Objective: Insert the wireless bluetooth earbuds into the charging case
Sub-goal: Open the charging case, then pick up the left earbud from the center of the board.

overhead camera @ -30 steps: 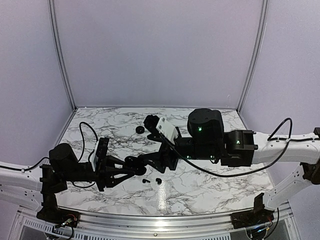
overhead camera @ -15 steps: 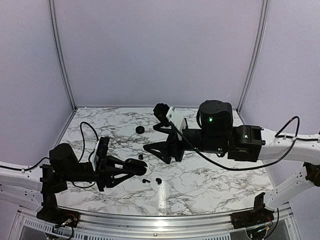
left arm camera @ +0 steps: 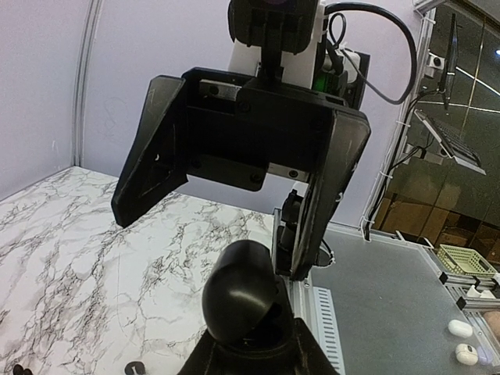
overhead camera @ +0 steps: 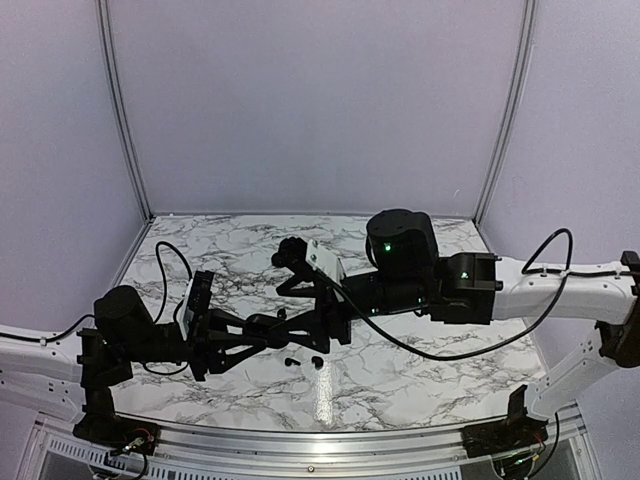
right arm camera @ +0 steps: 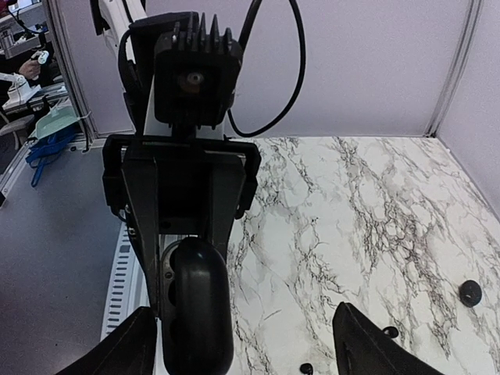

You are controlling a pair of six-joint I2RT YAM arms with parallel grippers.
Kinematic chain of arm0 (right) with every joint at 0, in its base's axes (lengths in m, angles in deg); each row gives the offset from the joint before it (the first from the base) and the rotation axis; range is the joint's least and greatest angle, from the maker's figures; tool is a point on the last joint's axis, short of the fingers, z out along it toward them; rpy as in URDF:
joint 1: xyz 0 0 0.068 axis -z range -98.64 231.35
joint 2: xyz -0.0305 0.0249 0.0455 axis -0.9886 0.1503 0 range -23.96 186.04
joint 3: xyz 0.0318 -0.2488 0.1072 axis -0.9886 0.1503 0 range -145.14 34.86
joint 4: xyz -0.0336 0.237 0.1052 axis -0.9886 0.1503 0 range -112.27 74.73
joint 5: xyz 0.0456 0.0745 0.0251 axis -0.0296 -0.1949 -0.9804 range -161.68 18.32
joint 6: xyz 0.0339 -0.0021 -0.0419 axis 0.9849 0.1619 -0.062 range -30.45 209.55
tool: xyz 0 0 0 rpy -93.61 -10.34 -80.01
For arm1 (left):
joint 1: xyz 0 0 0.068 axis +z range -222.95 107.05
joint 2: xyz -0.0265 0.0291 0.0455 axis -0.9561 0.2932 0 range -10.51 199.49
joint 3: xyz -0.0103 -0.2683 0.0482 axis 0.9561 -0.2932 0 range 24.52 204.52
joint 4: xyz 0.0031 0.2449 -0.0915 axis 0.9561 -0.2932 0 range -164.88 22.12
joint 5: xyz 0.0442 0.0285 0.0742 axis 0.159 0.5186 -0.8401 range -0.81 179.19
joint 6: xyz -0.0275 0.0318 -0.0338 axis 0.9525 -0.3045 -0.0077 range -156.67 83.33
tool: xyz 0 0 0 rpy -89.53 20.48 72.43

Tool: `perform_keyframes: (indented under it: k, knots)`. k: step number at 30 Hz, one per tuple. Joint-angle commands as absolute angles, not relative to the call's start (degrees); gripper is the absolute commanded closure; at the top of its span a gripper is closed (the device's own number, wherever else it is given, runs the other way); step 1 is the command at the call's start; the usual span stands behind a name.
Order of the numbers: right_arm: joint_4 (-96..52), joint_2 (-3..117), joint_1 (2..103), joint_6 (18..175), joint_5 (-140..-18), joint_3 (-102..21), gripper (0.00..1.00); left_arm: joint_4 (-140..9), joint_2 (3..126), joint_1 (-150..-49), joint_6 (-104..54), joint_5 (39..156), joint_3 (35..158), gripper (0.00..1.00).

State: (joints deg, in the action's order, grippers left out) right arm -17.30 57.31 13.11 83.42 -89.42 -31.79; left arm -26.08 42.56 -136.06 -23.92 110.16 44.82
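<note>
My left gripper (overhead camera: 258, 330) is shut on the black oval charging case (overhead camera: 265, 323) and holds it above the table. In the left wrist view the case (left arm camera: 238, 293) sits between my fingers (left arm camera: 205, 358), its rounded lid seemingly raised. My right gripper (overhead camera: 292, 325) is open and faces the case closely, its jaws spread to either side of it. In the right wrist view the case (right arm camera: 197, 308) stands edge-on near my left finger (right arm camera: 117, 350). Two tiny black earbuds (overhead camera: 291, 361) (overhead camera: 316, 360) lie on the marble below; they also show in the right wrist view (right arm camera: 306, 367) (right arm camera: 391, 332).
A black round disc (right arm camera: 469, 292) lies on the marble table (overhead camera: 400, 370) further back. A small black piece (left arm camera: 134, 366) lies on the table below the left gripper. A black cable (overhead camera: 170, 265) loops over the left arm. White walls enclose the table.
The right gripper first lifted up and back to the right, away from the case, then came back down and left, open and close around the case. The left gripper stayed put.
</note>
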Motion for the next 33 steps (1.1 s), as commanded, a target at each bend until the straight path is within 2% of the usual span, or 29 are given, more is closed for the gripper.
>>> perform_keyframes:
  k: [1, 13, 26, 33]
  knots:
    - [-16.61, 57.60, 12.98, 83.52, -88.16, -35.04, 0.23, -24.38, 41.58, -135.79, -24.40, 111.61, 44.56, 1.00]
    - [-15.34, 58.69, 13.06, 83.59, -81.96, -35.84, 0.25, -24.38, 40.67, -135.82, -25.96, 112.69, 44.22, 1.00]
    - [-17.53, 54.37, 13.06, 82.60, -89.39, -35.30, 0.24, -24.51, 41.25, -135.38, -24.29, 107.10, 43.08, 1.00]
    - [-16.23, 51.54, 13.91, 86.35, -83.03, -31.31, 0.25, -24.55, 38.76, -134.05, -23.25, 102.01, 40.94, 1.00]
